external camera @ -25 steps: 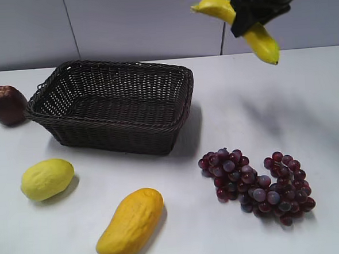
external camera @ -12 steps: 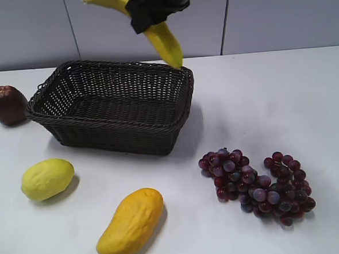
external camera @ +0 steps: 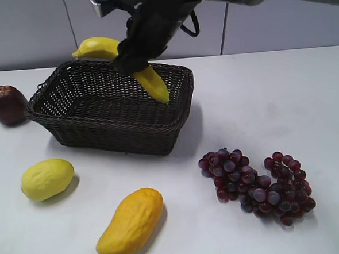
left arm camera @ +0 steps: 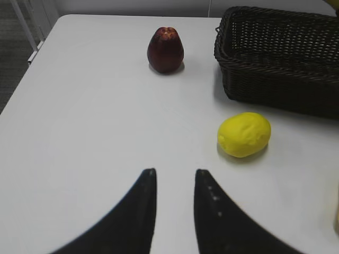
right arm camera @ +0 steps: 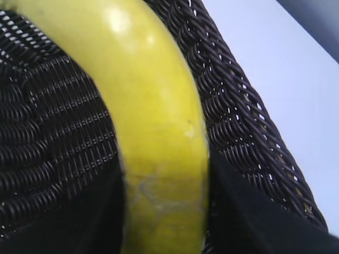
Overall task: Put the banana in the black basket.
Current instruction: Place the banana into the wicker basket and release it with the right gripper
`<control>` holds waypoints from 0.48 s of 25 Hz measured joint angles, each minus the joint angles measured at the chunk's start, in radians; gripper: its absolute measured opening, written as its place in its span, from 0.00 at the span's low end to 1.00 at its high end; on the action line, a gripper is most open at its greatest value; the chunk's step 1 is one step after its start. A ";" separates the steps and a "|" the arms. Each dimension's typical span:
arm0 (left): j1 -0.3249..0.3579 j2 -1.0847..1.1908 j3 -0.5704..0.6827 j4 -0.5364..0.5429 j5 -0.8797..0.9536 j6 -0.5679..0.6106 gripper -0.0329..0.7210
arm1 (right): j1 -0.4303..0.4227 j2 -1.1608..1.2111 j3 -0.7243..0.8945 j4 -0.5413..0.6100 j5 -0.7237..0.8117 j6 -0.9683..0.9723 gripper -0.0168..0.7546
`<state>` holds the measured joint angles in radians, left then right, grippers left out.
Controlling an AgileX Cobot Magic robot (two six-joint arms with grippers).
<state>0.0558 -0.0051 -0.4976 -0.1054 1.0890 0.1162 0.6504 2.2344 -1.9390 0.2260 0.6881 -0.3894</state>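
In the exterior view, the banana [external camera: 145, 76] is held clamped in the right gripper [external camera: 132, 55] above the black basket [external camera: 114, 107], its lower tip inside the rim. In the left wrist view, the left gripper [left arm camera: 173, 186] is seen empty over the table [left arm camera: 79, 132], fingers slightly parted, near the lemon [left arm camera: 244, 134]. In the right wrist view, the banana [right arm camera: 153, 132] is pinched between dark fingers [right arm camera: 238, 211] over the basket weave.

The banana [right arm camera: 159, 132] has smooth, glossy yellow skin with faint scuffs. The black basket [external camera: 115, 127] is dark woven wicker, rough and ribbed. The lemon [left arm camera: 244, 134] looks matt and dimpled, on a smooth white table [left arm camera: 90, 132]
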 joint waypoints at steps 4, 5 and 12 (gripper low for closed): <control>0.000 0.000 0.000 0.000 0.000 0.000 0.36 | 0.000 0.006 0.000 -0.009 -0.001 -0.001 0.72; 0.000 0.000 0.000 0.000 0.000 0.000 0.36 | 0.000 0.006 0.000 -0.010 -0.001 -0.001 0.79; 0.000 0.000 0.000 0.000 0.000 0.000 0.36 | 0.001 -0.023 0.000 -0.026 0.046 -0.003 0.86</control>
<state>0.0558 -0.0051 -0.4976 -0.1054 1.0890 0.1162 0.6514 2.2110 -1.9390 0.2005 0.7343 -0.3920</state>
